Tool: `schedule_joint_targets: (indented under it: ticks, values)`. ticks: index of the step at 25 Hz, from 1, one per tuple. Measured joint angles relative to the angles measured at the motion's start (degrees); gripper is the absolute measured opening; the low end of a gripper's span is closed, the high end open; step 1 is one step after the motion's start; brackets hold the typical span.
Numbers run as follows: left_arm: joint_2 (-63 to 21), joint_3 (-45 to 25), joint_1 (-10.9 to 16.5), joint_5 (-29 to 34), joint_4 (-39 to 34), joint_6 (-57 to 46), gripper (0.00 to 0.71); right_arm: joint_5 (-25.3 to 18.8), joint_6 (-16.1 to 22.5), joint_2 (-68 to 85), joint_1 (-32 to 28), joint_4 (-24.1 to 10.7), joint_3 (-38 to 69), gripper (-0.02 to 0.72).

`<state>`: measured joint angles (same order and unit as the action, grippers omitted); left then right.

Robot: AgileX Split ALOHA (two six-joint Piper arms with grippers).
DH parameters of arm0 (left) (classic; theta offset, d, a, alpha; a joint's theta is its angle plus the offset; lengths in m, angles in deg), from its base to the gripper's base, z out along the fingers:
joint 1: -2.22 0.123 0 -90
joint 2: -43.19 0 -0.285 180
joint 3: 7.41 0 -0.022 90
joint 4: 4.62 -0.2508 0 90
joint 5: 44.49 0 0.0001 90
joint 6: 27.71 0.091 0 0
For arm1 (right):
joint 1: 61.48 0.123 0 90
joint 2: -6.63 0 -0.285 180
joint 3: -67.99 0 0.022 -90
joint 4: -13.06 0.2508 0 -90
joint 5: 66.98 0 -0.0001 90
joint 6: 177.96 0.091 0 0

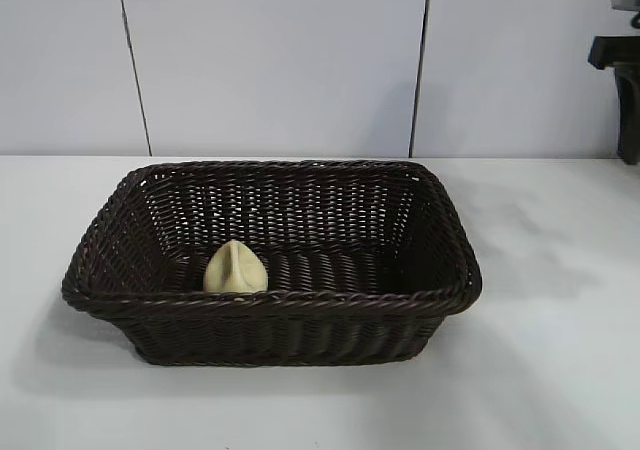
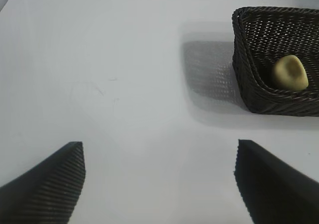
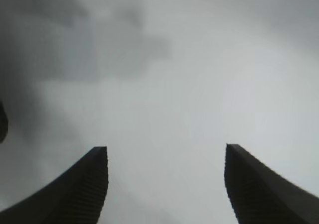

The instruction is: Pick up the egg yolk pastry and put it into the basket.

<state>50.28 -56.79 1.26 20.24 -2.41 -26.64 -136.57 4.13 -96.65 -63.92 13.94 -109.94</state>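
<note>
Lighting on my feed is soft and even, no real glare on the white table (image 1: 560, 370). The basket (image 1: 270, 310) throws a faint blurry shadow to its left and front, crisper in the left wrist view. My right wrist view is murky, just smeared grey shadow patches over the surface. The pastry (image 1: 236, 269) looks sharp enough.

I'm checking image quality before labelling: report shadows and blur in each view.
Exterior view: the basket casts a soft shadow on the table. Left wrist view: the basket's shadow lies beside it; the egg yolk pastry looks sharp. Right wrist view: hazy grey shadows, nothing sharp beyond the two pincers.
</note>
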Motion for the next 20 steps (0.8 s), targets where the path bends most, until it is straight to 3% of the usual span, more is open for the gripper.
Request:
schedule_joint_targets:
  ticks: [6,13,20]
  values:
    - [0.0,0.0,0.0,0.0,0.0,0.0,0.598,0.72,-0.6,17.05,0.0,0.19,17.21,0.486]
    - [0.0,0.0,0.0,0.0,0.0,0.0,0.598,7.99,-2.1,40.33,0.0,0.19,35.43,0.486]
    - [0.0,0.0,0.0,0.0,0.0,0.0,0.598,10.48,-3.67,63.53,0.0,0.19,46.62,0.486]
